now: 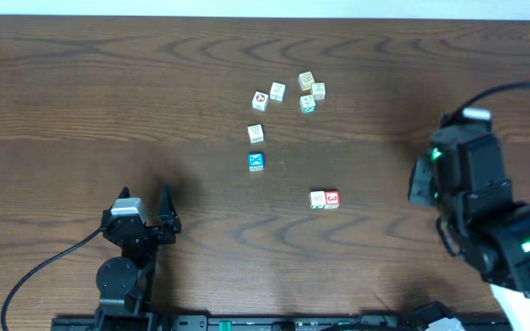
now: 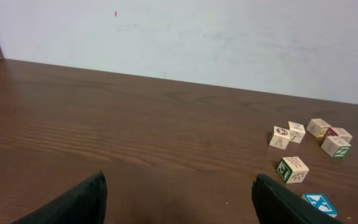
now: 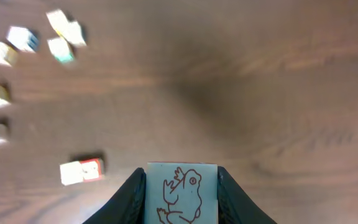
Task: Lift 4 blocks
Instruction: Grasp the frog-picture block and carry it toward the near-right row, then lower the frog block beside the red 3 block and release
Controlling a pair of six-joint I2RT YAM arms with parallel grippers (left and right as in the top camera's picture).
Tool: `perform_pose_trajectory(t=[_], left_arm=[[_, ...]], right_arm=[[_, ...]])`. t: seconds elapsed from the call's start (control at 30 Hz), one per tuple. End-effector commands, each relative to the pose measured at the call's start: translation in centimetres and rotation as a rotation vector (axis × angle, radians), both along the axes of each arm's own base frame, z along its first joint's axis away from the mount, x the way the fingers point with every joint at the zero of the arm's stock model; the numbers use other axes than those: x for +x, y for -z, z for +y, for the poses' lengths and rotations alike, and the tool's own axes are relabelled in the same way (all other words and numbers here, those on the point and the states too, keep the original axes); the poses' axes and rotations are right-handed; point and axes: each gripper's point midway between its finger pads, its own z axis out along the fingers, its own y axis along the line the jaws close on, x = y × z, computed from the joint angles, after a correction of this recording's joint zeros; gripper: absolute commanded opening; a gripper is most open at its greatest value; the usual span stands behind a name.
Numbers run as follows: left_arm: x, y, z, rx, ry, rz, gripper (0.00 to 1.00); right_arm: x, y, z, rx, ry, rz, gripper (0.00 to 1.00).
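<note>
Between the right gripper's [image 3: 180,177] clamped fingers: frog block [image 3: 182,196], pale blue face with a red-line frog drawing, apparently raised off the table [image 1: 63,110]. Left gripper [image 2: 179,186] spread wide, empty. Blue-faced block [image 1: 256,162] mid-table; red-faced block [image 1: 331,199] touching white-faced block [image 1: 317,199]. Their markings unreadable.

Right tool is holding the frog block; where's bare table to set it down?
Bare wood between the red-and-white pair and the right arm, and everything left of the blue block beyond the left tool. Crowded: the far-centre cluster.
</note>
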Motion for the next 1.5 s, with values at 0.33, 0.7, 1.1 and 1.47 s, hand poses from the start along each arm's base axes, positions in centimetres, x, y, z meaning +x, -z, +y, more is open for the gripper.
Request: perform_pose_trajectory(t=[0.33,0.7,1.1,1.47], left_arm=[[-0.1,1.7,0.6,0.006,-0.032,0.052,0.75],[-0.1,1.7,0.6,0.006,-0.032,0.052,0.75],[-0.1,1.7,0.6,0.006,-0.032,0.052,0.75],[-0.1,1.7,0.6,0.006,-0.032,0.052,0.75]], right_arm=[[-2.3,9.8,1.8,0.225,0.062,0.048,0.02],[0.4,17.6,4.1,0.263,0.032,0.114,0.09],[2.2,24.5,6.5,0.267,-0.006,0.294,0.06],[2.9,25.7,7.9,0.227,-0.131,0.304,0.07]])
